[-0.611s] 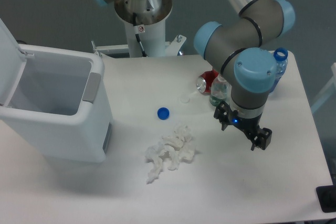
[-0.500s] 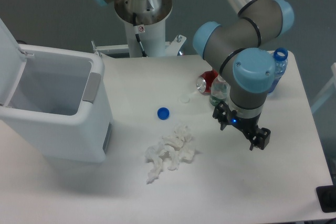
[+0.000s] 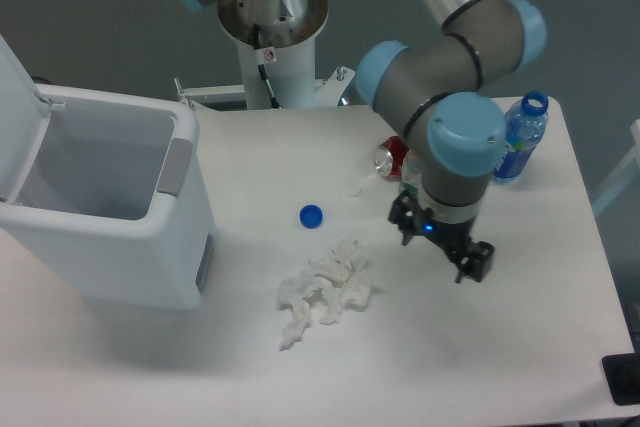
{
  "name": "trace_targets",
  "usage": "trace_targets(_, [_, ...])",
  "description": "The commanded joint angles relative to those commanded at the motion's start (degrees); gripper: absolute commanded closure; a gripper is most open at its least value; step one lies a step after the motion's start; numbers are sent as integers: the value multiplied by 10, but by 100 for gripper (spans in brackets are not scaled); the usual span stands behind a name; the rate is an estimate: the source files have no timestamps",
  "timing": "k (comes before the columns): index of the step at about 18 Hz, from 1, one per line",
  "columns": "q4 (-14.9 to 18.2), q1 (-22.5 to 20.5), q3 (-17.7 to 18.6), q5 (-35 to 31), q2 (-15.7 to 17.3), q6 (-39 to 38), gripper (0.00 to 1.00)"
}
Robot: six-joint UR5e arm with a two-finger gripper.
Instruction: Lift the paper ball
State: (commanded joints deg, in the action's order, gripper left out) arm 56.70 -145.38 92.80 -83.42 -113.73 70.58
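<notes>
The paper ball (image 3: 324,291) is a loose wad of crumpled white paper lying on the white table, left of centre front. A small blue bottle cap (image 3: 311,215) lies just behind it. My gripper (image 3: 440,246) hangs over the table to the right of the paper ball, well apart from it. Its two dark fingers (image 3: 475,261) stand spread and hold nothing.
An open white bin (image 3: 100,207) stands at the left. Behind the gripper lie a red can (image 3: 391,158), a clear bottle partly hidden by the arm, and a blue-capped bottle (image 3: 521,137). A small clear cap (image 3: 351,187) lies mid-table. The table's right edge (image 3: 600,247) is close.
The arm and gripper have shifted left and slightly up, toward the paper ball. The paper ball and the cap have not moved.
</notes>
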Motion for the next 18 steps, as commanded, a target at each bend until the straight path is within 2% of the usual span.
trace_targets(4, [-3,33,2,3,-22,-39,0])
trace_targets(7, [-6,48,2,-3,-52,-40,0])
trace_targets(12, [-6,42,-2,-10,-52,-9,0])
trace_targets(15, [-7,41,-17,-13,-69,-4,0])
trace_targets(18, [-7,39,-17,-46,-75,19,0])
